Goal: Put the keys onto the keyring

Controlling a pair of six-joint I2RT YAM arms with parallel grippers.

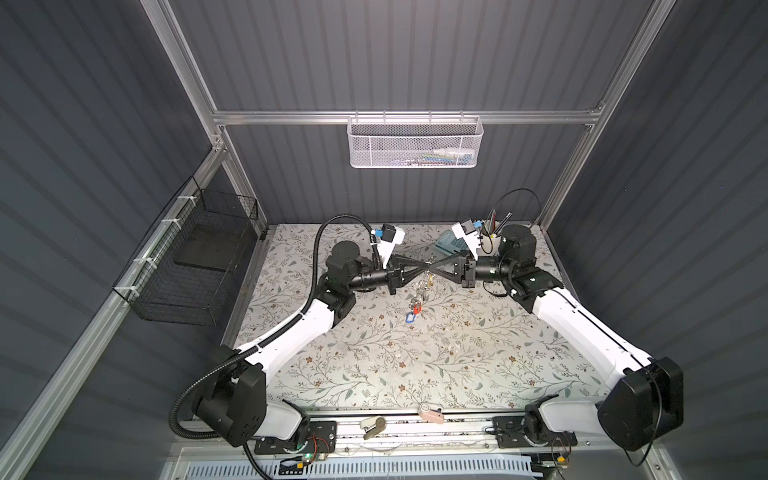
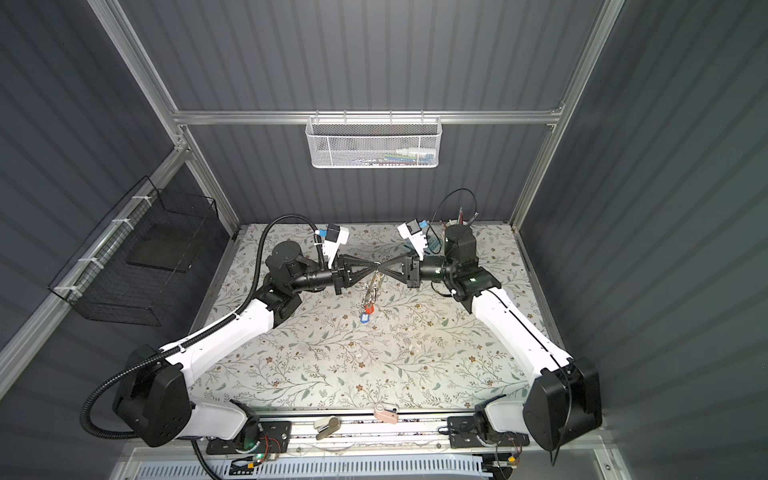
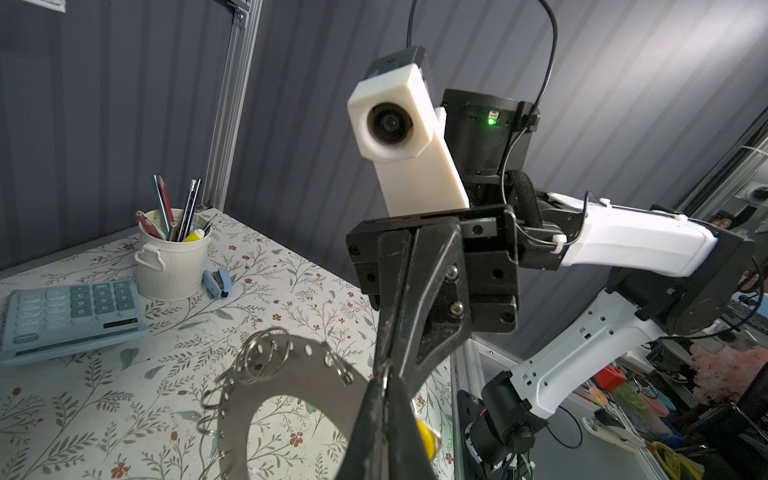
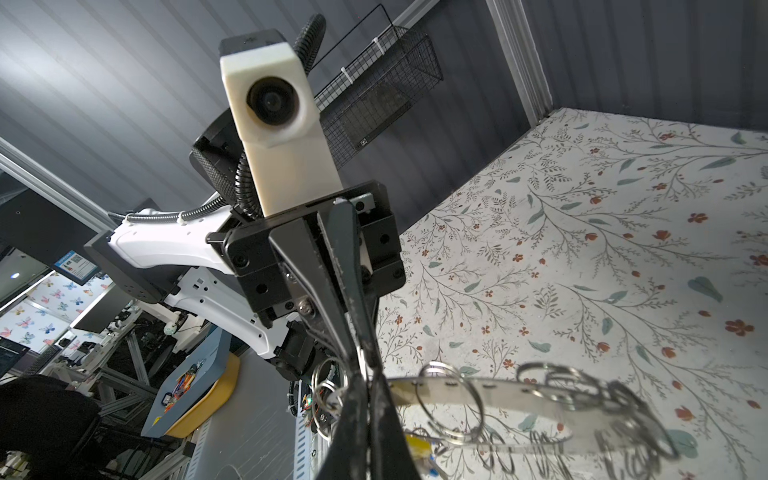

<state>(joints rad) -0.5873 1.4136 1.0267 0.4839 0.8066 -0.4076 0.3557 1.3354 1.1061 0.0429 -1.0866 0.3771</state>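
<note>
The keyring (image 3: 291, 386), a flat grey metal ring with small wire loops round its edge, hangs in the air over the middle of the table; it also shows in the right wrist view (image 4: 498, 392). My left gripper (image 3: 384, 380) and right gripper (image 4: 369, 380) meet tip to tip, each shut on the ring's edge. In both top views the keyring (image 1: 424, 286) (image 2: 372, 286) dangles below the crossed tips of the left gripper (image 1: 424, 267) and right gripper (image 1: 434, 264). Keys hang from it, with a red tag (image 1: 417, 308), a blue tag (image 1: 410, 318) and a yellow tag (image 3: 428, 438).
A blue calculator (image 3: 70, 316), a white pencil pot (image 3: 172, 266) and a small blue stapler (image 3: 218, 282) stand at the back right. A black wire basket (image 1: 195, 257) hangs on the left wall. A pink object (image 1: 430, 412) and a stapler (image 1: 374, 426) lie at the front edge.
</note>
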